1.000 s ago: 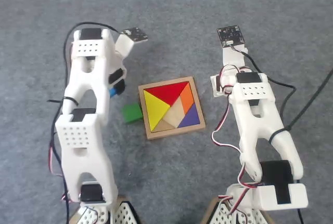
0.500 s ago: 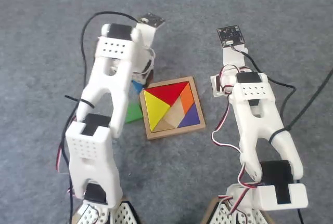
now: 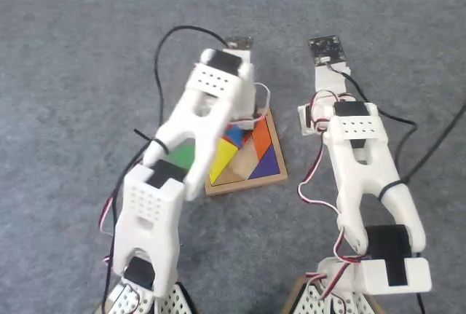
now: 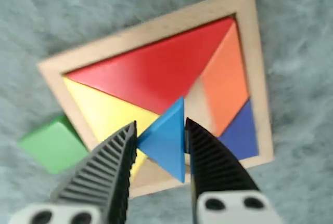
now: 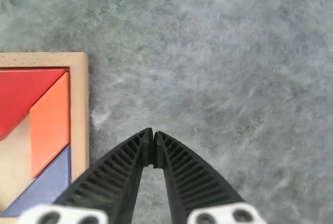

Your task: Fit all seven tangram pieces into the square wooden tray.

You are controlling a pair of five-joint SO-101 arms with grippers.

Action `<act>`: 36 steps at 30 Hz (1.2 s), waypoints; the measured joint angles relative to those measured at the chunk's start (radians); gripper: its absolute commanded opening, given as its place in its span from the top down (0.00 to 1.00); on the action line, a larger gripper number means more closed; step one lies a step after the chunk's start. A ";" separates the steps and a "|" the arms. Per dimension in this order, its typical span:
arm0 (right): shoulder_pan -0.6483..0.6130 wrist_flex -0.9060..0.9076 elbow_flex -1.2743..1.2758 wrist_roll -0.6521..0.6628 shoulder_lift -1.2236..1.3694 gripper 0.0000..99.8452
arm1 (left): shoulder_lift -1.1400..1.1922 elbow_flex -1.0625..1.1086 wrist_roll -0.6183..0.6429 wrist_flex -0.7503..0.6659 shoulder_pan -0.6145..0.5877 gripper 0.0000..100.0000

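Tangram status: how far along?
Done: red, yellow, orange and purple pieces sit in the tray. In hand: the left gripper holds the blue triangle over the tray. Left: seat it, then the green square lying beside the tray. The right gripper hangs shut beside the tray.

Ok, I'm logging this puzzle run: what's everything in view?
tray: 1, light wood, on carpet
red triangle: 1, red, in the tray
yellow triangle: 1, yellow, in the tray
orange piece: 1, orange, in the tray
purple piece: 1, purple, in the tray
blue triangle: 1, blue, in left claw over tray
green square: 1, green, on carpet beside tray
carpet: 1, grey, covers the table
arms: 2, white, left arm over tray, right arm beside it
claws: 2, black, left claw holding the blue triangle, right claw shut
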 measured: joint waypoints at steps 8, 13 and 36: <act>0.048 0.000 0.000 -0.043 0.000 0.99 | 0.044 0.000 0.135 -0.008 0.049 0.92; 0.044 0.000 0.000 -0.043 0.000 0.99 | 0.044 0.017 0.149 -0.037 0.057 0.92; 0.044 0.000 0.000 -0.043 0.000 0.99 | 0.044 -0.092 0.216 0.052 0.052 0.65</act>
